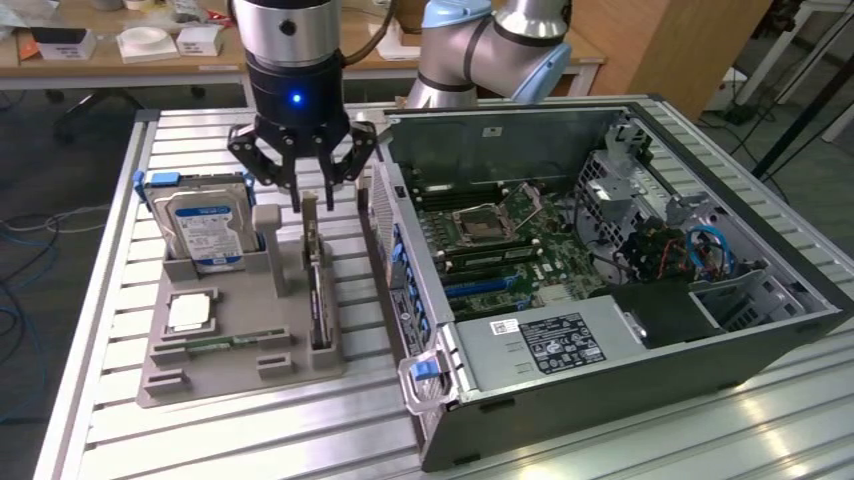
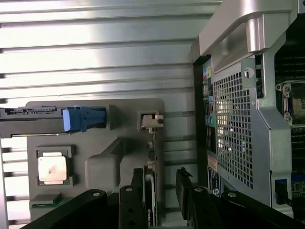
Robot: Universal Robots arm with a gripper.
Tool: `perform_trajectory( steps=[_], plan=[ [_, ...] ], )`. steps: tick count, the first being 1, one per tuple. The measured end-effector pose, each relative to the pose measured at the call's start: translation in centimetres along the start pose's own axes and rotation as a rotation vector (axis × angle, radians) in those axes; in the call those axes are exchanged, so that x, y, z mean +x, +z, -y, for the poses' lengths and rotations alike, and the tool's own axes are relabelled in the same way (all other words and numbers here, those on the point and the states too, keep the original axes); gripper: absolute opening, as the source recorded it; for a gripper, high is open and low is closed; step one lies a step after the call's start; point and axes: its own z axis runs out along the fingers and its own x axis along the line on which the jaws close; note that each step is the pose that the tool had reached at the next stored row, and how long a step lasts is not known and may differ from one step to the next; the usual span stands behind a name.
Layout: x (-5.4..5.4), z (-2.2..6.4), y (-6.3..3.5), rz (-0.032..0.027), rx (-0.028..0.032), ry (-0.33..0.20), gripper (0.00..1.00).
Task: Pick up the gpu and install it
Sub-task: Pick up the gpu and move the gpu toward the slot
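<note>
Item: gpu (image 1: 318, 290), one long dark card with a metal end bracket. It stands on its edge in a slot of the grey parts tray (image 1: 240, 375), left of centre in the exterior view and just beside the open computer case (image 1: 534, 135). Condition: seated in the tray, not lifted. Item: claw (image 1: 314, 200), hanging straight down over the card's far end, toward the top of the exterior view. Its jaws are parted, with one finger on each side of the card. The wrist view shows clear space between the card and one finger (image 2: 183, 186), so from where I stand it has hold of nothing. Other stock on the tray: a blue-labelled hard drive (image 1: 200, 225) upright at the exterior view's left, a square processor chip (image 1: 191, 312) lying flat, and a small green memory stick (image 1: 227, 343) just below it. All rest on the slatted metal counter (image 1: 100, 300). Progress, as I judge it: the approach is made and the card is lined up between the fingers. Grasp, lift and fitting into the case are all not yet done, and I see no such card mounted on the board inside the case.
</note>
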Motion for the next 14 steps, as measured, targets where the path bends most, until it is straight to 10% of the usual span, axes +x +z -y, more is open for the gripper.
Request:
perform_trajectory(
  steps=[14],
  plan=[
    [0.02, 0.05, 1.02, -0.0001, 0.0002, 0.000, 0.41]
  ],
)
